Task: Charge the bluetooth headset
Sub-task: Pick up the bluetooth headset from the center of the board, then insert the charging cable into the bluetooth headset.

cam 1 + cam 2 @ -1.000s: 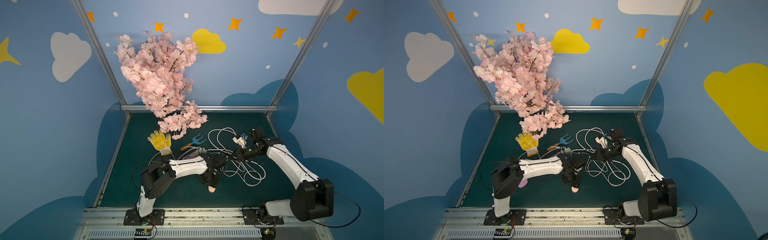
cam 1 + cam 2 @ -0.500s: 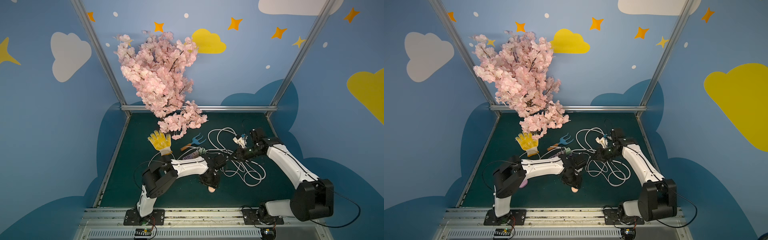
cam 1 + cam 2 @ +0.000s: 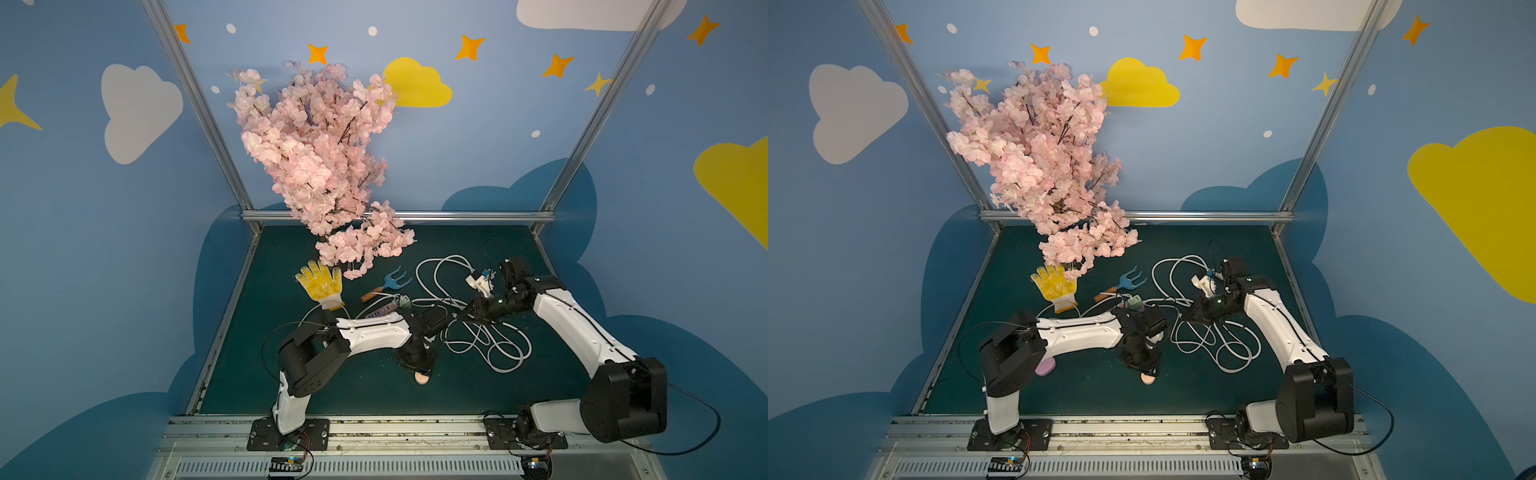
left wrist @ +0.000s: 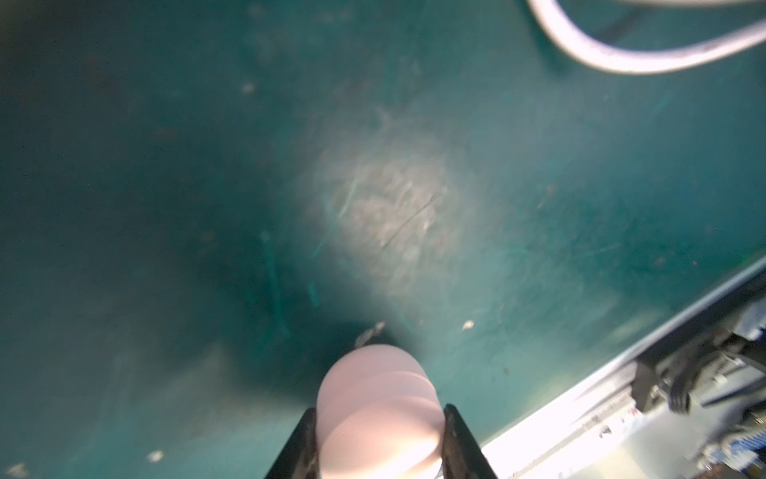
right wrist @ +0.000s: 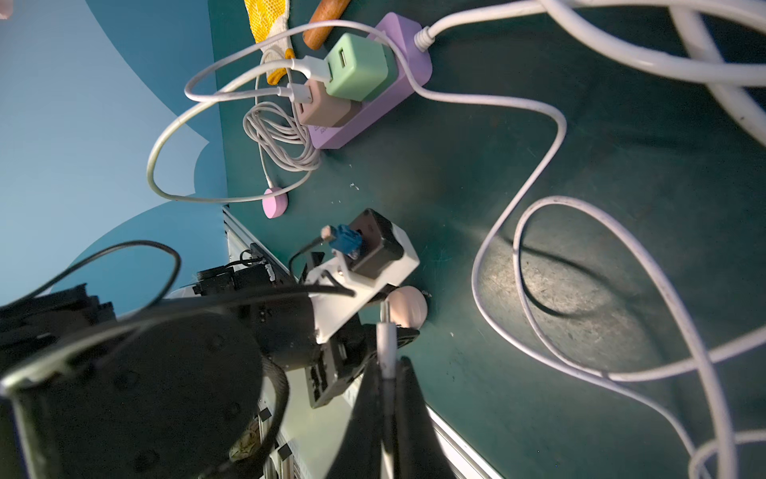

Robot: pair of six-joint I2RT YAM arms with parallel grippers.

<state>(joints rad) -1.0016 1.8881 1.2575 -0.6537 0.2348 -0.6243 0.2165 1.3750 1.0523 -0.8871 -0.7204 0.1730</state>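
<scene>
The bluetooth headset is a pink rounded case (image 4: 379,414). My left gripper (image 4: 380,410) is shut on it, one black finger on each side, just above the green mat. In both top views the case (image 3: 422,377) (image 3: 1148,378) pokes out below the left gripper (image 3: 417,361). My right gripper (image 5: 387,365) is shut on the white plug (image 5: 384,331) of a thin charging cable. The plug's tip points at the case (image 5: 408,307), a short gap away. In a top view the right gripper (image 3: 459,319) sits just right of the left wrist.
A purple power strip (image 5: 373,108) holds a green charger (image 5: 356,70) and a tan charger (image 5: 323,105). Thick white cable loops (image 3: 490,349) lie under the right arm. Behind are a yellow glove (image 3: 320,284), a blue rake (image 3: 395,280) and a blossom branch (image 3: 324,166); a purple puck (image 3: 1045,366) is in front, under the left arm.
The left arm's elbow has shifted slightly, with the pink case still between its jaws. The right arm and its plug have not visibly moved.
</scene>
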